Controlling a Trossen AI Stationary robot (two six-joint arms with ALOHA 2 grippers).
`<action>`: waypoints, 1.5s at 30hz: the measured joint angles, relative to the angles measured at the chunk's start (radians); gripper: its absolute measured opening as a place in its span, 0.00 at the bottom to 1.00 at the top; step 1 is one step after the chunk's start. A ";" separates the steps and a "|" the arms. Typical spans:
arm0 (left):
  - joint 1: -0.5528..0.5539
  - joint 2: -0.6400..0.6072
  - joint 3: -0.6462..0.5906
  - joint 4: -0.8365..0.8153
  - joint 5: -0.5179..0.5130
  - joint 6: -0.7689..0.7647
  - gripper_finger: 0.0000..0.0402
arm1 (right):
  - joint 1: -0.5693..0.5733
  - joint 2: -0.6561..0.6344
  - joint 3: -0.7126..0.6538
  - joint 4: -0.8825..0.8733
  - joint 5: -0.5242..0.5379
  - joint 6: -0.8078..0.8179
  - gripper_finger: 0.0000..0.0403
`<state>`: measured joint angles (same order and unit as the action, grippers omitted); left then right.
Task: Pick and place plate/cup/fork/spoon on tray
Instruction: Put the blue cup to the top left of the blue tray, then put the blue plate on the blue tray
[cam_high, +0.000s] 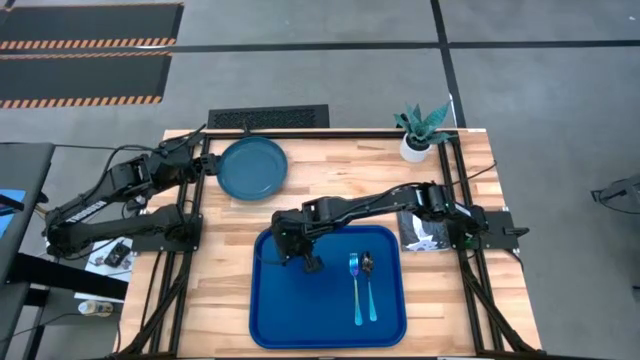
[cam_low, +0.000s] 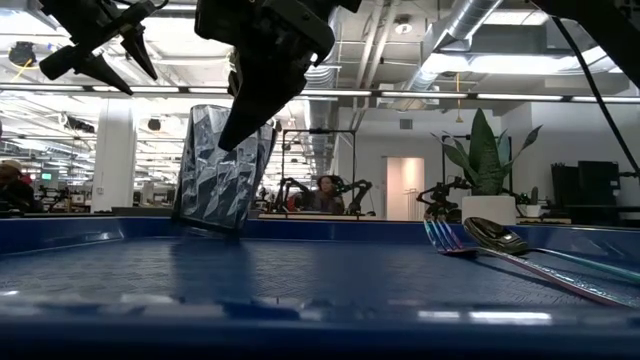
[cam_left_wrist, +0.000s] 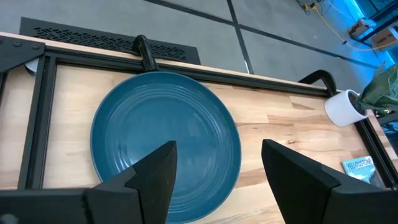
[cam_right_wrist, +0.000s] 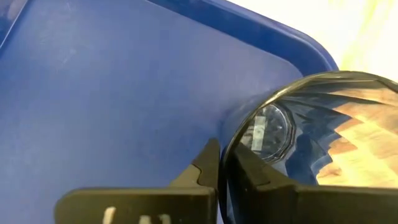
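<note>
The clear glass cup (cam_low: 222, 170) stands on the floor of the blue tray (cam_high: 300, 310), in its far left corner. My right gripper (cam_right_wrist: 225, 155) is shut on the cup's rim; it also shows in the high view (cam_high: 297, 250). The fork (cam_high: 354, 285) and the spoon (cam_high: 369, 283) lie side by side on the tray's right half, handles toward the near edge. The teal plate (cam_high: 252, 167) lies flat on the wooden table beyond the tray. My left gripper (cam_left_wrist: 217, 149) is open, empty and hovers at the plate's left edge (cam_high: 207, 165). My right gripper pinches the cup's wall at the rim (cam_right_wrist: 227, 140), one finger inside (cam_right_wrist: 252, 171) the cup and one outside (cam_right_wrist: 208, 165). The fingers come slanting down from above (cam_low: 255, 95). The cup's base (cam_low: 205, 228) is on the tray floor, the cup about upright.
A white pot with a green plant (cam_high: 417, 140) stands at the table's far right corner. A printed packet (cam_high: 425, 232) lies right of the tray. Black frame rails (cam_high: 195, 200) run along both table sides. A person (cam_low: 325, 192) sits in the room beyond.
</note>
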<state>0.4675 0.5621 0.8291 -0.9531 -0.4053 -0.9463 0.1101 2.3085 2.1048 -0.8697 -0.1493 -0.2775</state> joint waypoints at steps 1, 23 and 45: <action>0.000 0.000 0.000 0.000 0.000 0.000 0.55 | 0.000 0.000 0.000 0.001 0.000 0.000 0.09; 0.000 0.000 0.000 0.000 0.000 0.021 0.55 | -0.001 0.000 0.001 0.019 0.001 -0.008 0.35; 0.000 0.000 0.000 0.000 -0.001 0.022 0.55 | 0.001 -0.002 0.060 0.054 -0.011 -0.010 0.56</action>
<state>0.4675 0.5621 0.8291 -0.9531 -0.4065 -0.9241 0.1108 2.3064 2.1650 -0.8158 -0.1604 -0.2873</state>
